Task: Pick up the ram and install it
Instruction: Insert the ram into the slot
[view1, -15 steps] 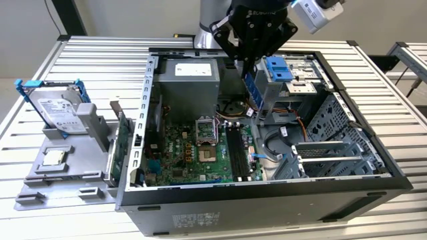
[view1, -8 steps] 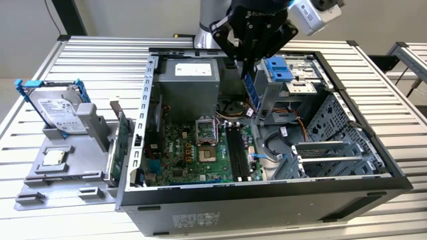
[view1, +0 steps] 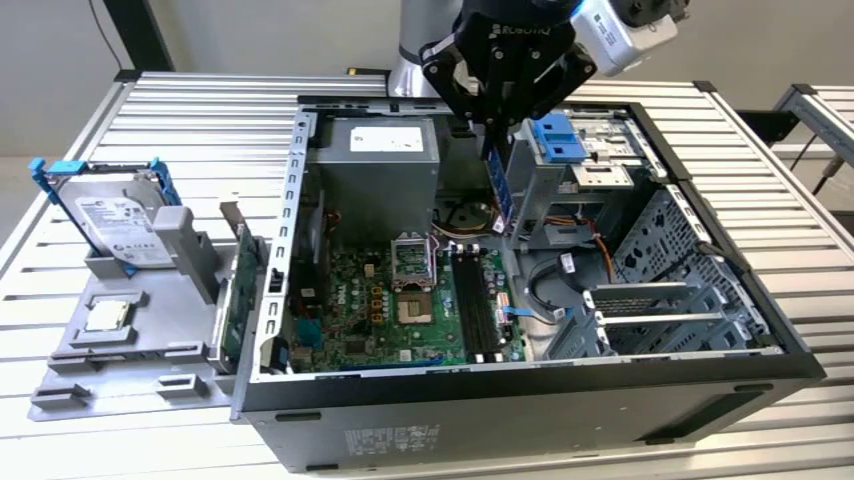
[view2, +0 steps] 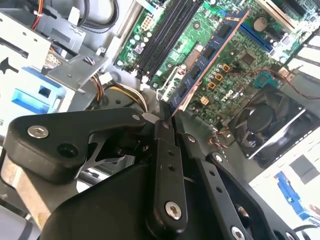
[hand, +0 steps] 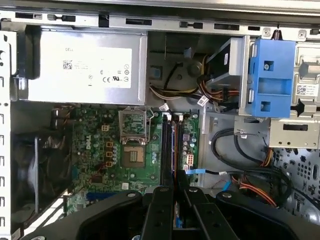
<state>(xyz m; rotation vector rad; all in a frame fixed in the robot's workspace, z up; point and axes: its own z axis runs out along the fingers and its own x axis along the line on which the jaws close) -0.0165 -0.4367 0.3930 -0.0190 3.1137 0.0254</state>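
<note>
The ram (view1: 498, 185) hangs upright, pinched at its upper end by the clenched tool (view1: 491, 128), above the open computer case (view1: 534, 415). Its lower end is over the far end of the black memory slots (view1: 469, 300) on the green motherboard (view1: 354, 290), not yet seated. At the exterior view's left, a hard drive (view1: 120, 220) in a blue bracket stands on the worktop (view1: 200, 110).
</note>
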